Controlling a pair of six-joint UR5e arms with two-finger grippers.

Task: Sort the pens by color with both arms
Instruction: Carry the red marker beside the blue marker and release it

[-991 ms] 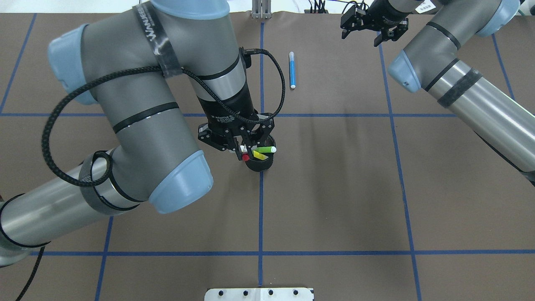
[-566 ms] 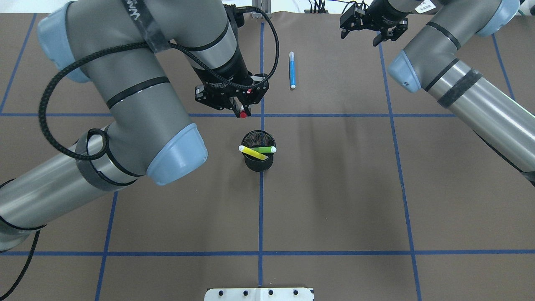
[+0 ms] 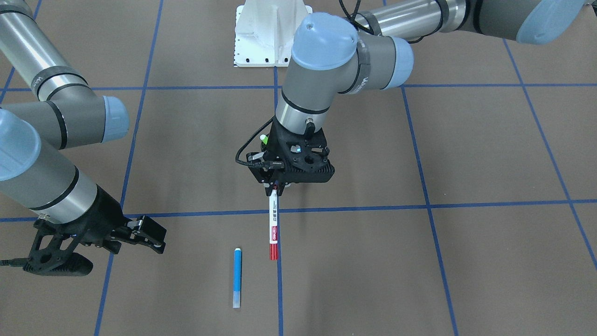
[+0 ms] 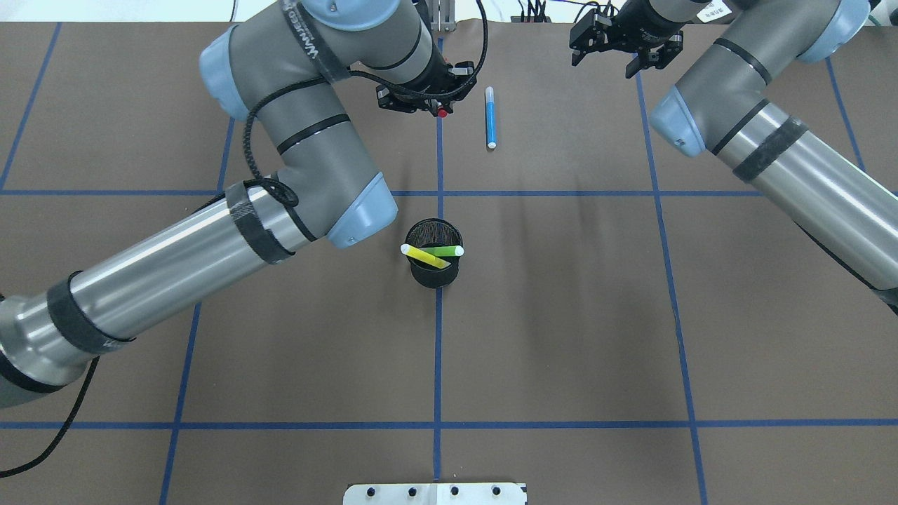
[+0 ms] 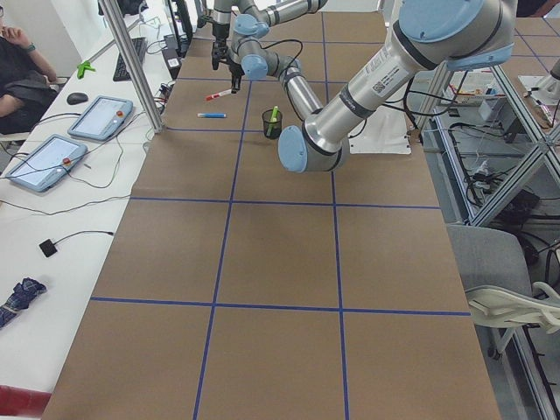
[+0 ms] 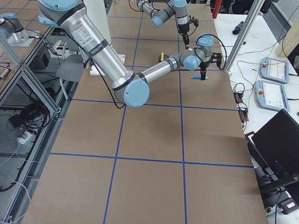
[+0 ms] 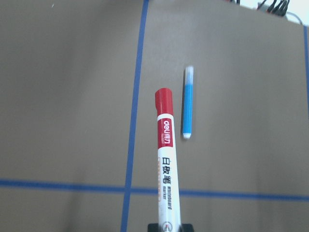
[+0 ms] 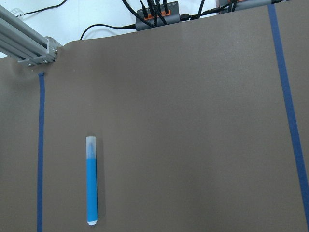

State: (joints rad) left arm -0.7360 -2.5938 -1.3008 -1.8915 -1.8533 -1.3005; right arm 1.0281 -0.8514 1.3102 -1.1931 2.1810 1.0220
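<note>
My left gripper is shut on the top end of the white marker with red caps, which hangs down from it over the far middle of the table. Just beside the marker, the blue pen lies flat on the mat. The yellow pen and the green pen lean inside the black mesh cup at the table's centre. My right gripper hovers open and empty at the far right, some way from the blue pen.
Blue tape lines divide the brown mat into squares. The white pedestal base stands at the robot's edge. Cables and a metal bracket sit just past the far edge. A white table with tablets stands past the mat's far edge.
My left arm lifted the white marker out of the mesh cup and carried it to the far side, next to the blue pen. The right arm stayed put.
</note>
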